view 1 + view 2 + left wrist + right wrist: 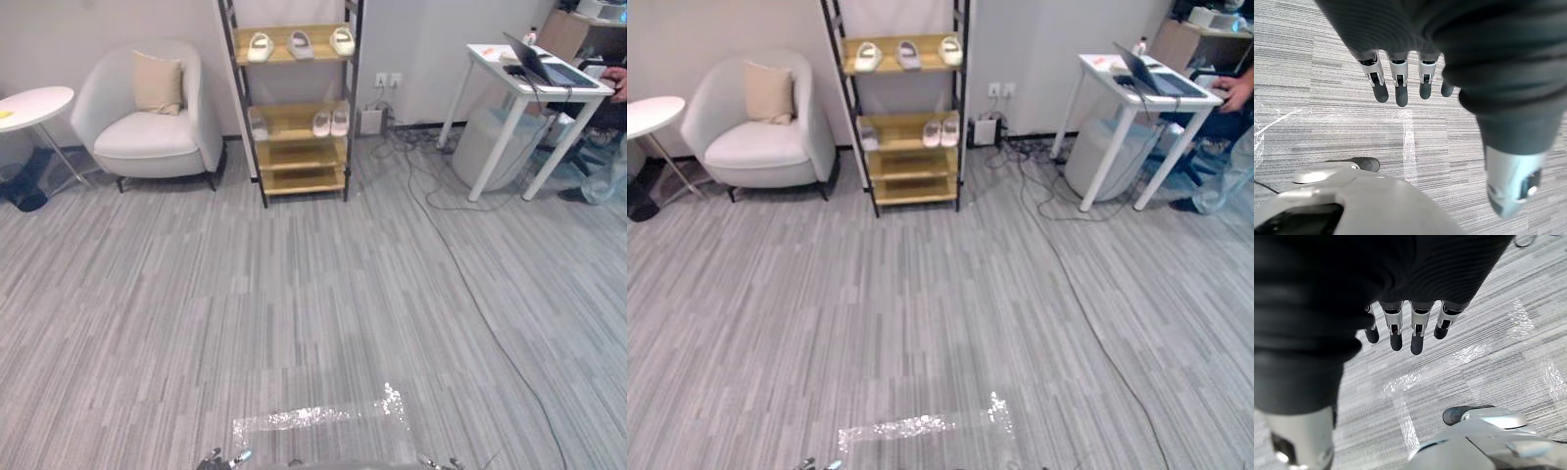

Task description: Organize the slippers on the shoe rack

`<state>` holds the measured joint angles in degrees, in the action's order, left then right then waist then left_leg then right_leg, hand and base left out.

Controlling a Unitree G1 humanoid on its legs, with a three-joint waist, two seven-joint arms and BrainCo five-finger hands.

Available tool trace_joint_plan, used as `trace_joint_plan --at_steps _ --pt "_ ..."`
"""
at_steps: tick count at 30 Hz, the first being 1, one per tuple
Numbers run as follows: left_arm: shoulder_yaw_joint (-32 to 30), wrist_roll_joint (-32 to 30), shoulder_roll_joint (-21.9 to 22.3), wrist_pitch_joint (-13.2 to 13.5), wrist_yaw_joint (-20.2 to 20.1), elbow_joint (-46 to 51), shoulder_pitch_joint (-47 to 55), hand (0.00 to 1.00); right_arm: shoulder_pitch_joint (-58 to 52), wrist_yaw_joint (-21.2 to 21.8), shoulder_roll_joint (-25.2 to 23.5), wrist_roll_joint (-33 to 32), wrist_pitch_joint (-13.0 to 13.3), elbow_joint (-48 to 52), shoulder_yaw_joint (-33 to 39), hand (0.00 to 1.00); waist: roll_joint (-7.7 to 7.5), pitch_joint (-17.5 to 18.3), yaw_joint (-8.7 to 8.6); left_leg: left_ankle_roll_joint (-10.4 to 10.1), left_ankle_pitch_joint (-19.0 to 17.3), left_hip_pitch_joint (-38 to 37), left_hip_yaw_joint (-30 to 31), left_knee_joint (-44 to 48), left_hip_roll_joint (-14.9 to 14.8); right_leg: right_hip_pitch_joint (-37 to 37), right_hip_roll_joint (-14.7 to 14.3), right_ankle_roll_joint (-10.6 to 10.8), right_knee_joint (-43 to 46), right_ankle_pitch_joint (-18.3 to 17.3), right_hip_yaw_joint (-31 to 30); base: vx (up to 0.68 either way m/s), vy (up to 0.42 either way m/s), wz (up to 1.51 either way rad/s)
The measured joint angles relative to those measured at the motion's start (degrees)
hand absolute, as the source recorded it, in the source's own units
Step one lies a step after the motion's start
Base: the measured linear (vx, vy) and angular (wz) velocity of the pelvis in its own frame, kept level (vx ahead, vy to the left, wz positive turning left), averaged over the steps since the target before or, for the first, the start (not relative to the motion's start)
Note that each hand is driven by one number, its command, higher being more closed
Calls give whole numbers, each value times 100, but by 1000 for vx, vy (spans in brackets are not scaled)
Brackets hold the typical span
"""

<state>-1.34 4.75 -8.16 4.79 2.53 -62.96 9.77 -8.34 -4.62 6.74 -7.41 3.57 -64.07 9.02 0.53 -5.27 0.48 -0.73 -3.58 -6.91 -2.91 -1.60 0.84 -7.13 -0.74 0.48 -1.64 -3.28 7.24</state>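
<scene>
**A:** Where are the slippers?

**B:** All on the tall shoe rack of black metal posts and light wooden shelves (302, 179), which stands against the far wall. Three pale slippers lie in a row on its top shelf: the left slipper (260, 46), the middle slipper (300, 44) and the right slipper (342, 40). One shelf down, a close pair of white slippers (331, 121) sits at the right end, and a single greyish slipper (258, 123) lies at the left end.

**A:** And the hands?

**B:** Both are well apart from the rack, low over the grey striped carpet floor (294, 294). The left hand (1399, 81) hangs with its fingers straight and slightly spread, gripping nothing. The right hand (1403, 328) is the same, fingers relaxed and pointing down at the carpet.

**A:** What's around the rack?

**B:** A rounded white armchair (147, 137) with a beige square cushion (157, 83) stands just left of it. A small round white side table (34, 106) is further left. To the right is a white tabletop on white legs (490, 54) carrying an open dark laptop (539, 64), and a person (612, 93) sits there. A shiny patch of clear tape (318, 419) lies on the carpet close to the robot.
</scene>
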Motion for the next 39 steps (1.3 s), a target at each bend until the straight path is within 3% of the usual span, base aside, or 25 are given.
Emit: trace_joint_plan --at_steps 11,29,31,33,34,36,38,39 --pt "-1 -9 -21 11 5 -10 -83 0 285 -1 -61 24 47 -6 31 0 -33 -149 44 -13 9 -240 -64 -222 16 -228 -2 131 -176 -1 31 33 -6 -1" --pt "3 -6 -67 103 51 -63 -186 0 397 -4 -90 55 48 -7 -22 0 -126 -237 33 -49 75 -93 24 -315 2 -67 -16 68 -156 -49 162 -23 -20 3" --pt "2 -7 -96 103 89 -54 -288 0 470 -3 -109 53 53 -4 -25 0 -187 -344 37 -83 -236 297 24 342 -13 55 -4 21 -43 -94 180 5 -35 4" --pt "0 -6 -111 101 102 7 -391 0 517 -9 -99 36 72 23 -25 0 -153 -514 46 -218 -826 917 -101 1797 -190 5 -87 -120 -25 -244 209 -16 -37 5" --pt "-2 -2 -119 102 103 50 -399 0 528 -12 -103 22 82 22 -25 0 -151 -572 64 -254 -882 1074 -181 2213 -233 -24 -98 -112 -49 -290 211 -40 -21 0" --pt "-206 53 -14 106 116 286 -399 0 521 -38 -48 0 106 47 -27 0 -77 -660 212 -198 -952 1938 -510 4241 -562 -219 -145 -198 81 -464 84 48 -6 -19" --pt "-302 214 63 112 154 301 -392 0 513 -57 6 -9 101 35 -26 0 -28 -723 279 -163 -1165 2331 -532 4800 -690 -310 -110 -276 255 -625 -7 156 46 -18" --pt "-332 238 94 117 200 305 -390 0 540 -60 22 -9 101 34 -25 0 -5 -730 286 -163 -1172 2511 -530 4652 -664 -368 -69 -268 280 -698 -53 240 113 -12"
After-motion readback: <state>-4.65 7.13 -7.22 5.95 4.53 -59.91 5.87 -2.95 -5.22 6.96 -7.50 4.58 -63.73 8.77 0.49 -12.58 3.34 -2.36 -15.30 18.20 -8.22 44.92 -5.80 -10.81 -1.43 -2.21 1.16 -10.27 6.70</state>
